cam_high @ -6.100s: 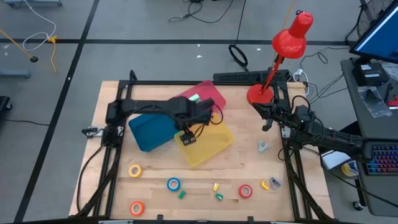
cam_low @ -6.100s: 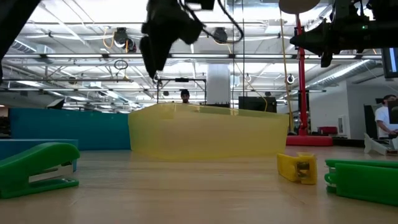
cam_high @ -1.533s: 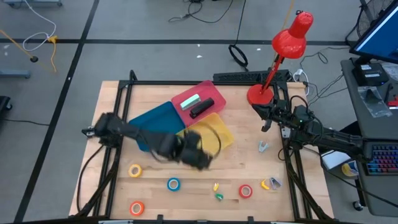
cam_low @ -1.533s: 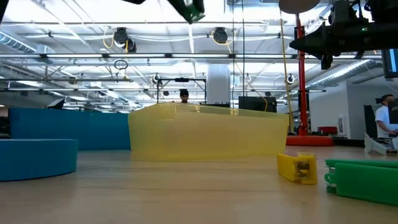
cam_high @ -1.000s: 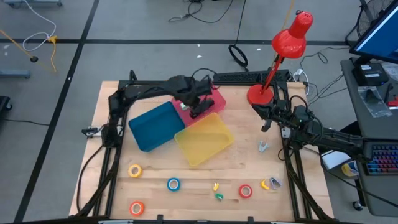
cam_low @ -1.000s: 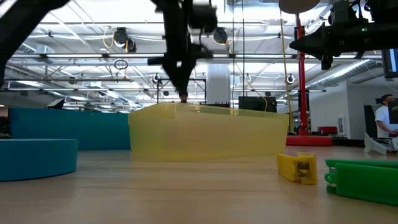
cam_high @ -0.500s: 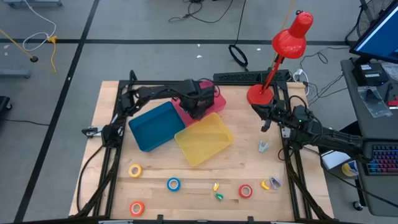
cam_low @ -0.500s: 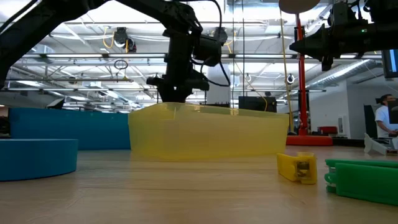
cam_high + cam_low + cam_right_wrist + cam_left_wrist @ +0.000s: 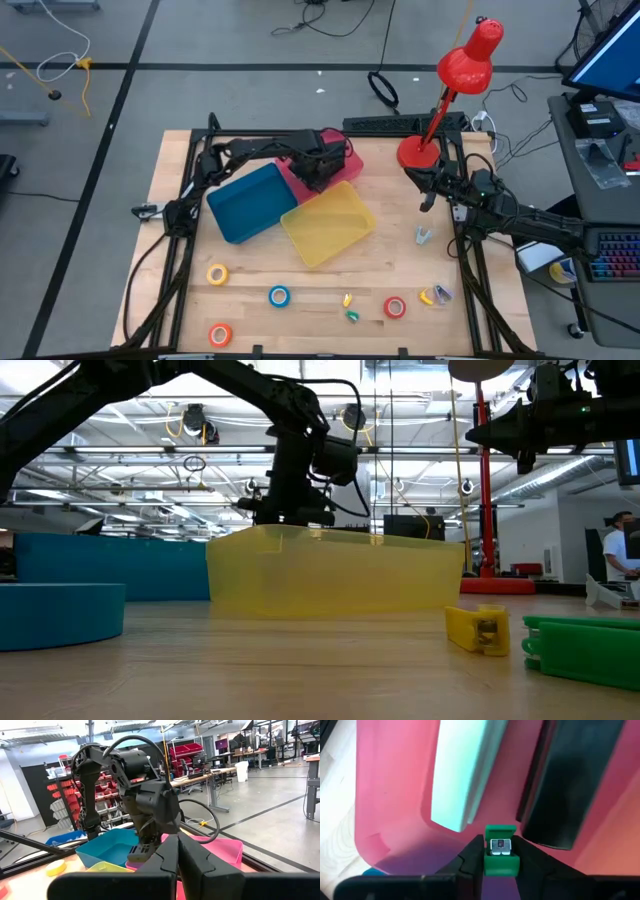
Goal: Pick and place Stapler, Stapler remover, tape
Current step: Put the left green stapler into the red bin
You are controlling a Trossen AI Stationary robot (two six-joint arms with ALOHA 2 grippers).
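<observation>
We see the left tool (image 9: 318, 170) lowered into the pink bin (image 9: 347, 158) at the far middle of the desk (image 9: 400, 255), its fingers clamped on a small green stapler (image 9: 501, 851). In the left wrist view that stapler sits upright between the two dark fingers (image 9: 470, 860), just above the pink floor of the bin, with a pale mint stapler (image 9: 462, 775) and a black stapler (image 9: 570, 780) lying side by side beyond it in the same bin. The blue bin (image 9: 245, 203) sits just left of the pink one, and the yellow bin (image 9: 328, 224) lies nearer, touching both. Along the near edge of the desk we find the tape rolls: yellow (image 9: 217, 273), blue (image 9: 279, 296), orange (image 9: 220, 334) and red (image 9: 394, 307), well apart from the bins. Between the blue and red rolls lie a small yellow piece (image 9: 347, 299) and a small green piece (image 9: 352, 316); which kind of tool each is, we cannot tell. Right of the red roll there is a yellow item (image 9: 434, 295), and farther up a small grey one (image 9: 423, 236). The right tool (image 9: 428, 203) hangs over the right side of the desk near the base of the red lamp (image 9: 420, 152), its fingers (image 9: 195, 857) pressed together and holding nothing.
</observation>
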